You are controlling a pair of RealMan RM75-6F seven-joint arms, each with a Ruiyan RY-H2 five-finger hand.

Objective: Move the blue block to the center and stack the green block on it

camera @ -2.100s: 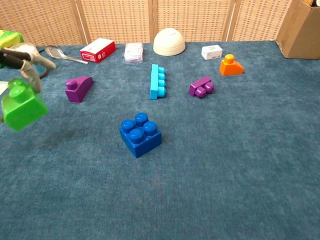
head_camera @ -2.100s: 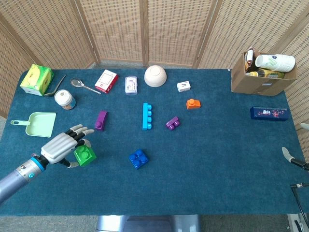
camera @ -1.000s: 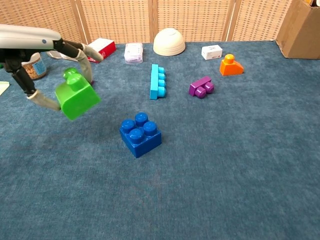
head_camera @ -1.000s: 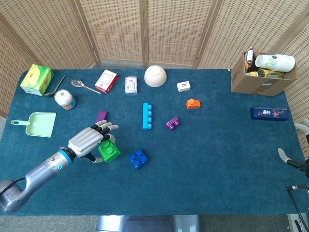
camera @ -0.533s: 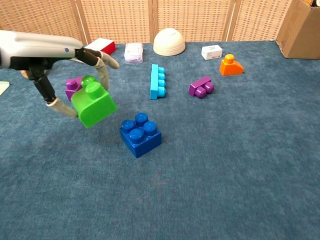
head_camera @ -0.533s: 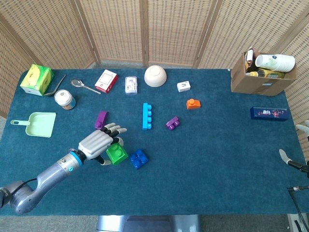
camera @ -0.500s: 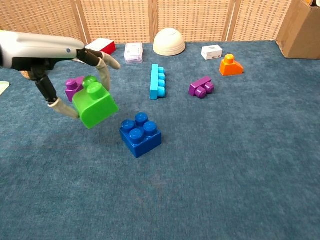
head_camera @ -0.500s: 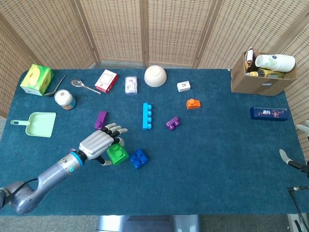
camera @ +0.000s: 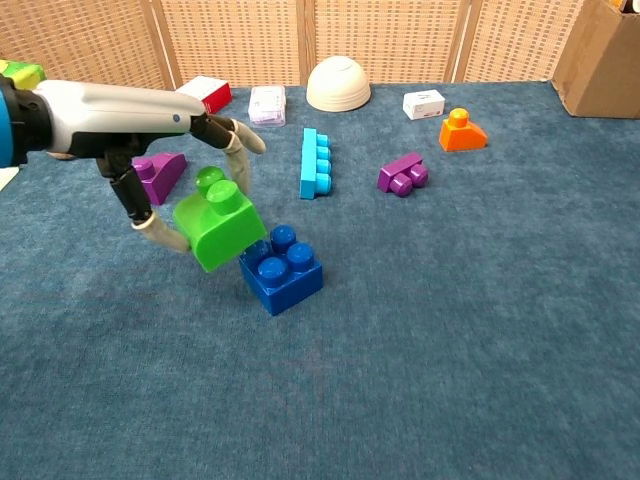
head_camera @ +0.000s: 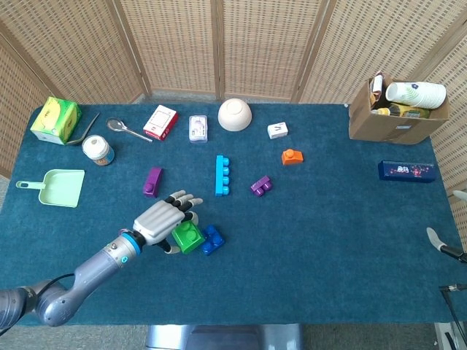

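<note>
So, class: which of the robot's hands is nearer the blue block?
Left. The left hand holds the green block right beside the blue block, partly over its left edge. The right hand is barely in view at the table's far right edge.

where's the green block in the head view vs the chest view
Head view: green block lower left of centre, held by the left hand.
Chest view: green block left of centre, tilted, in the left hand's fingers.
Shared landmark: blue block just to its right.
</note>
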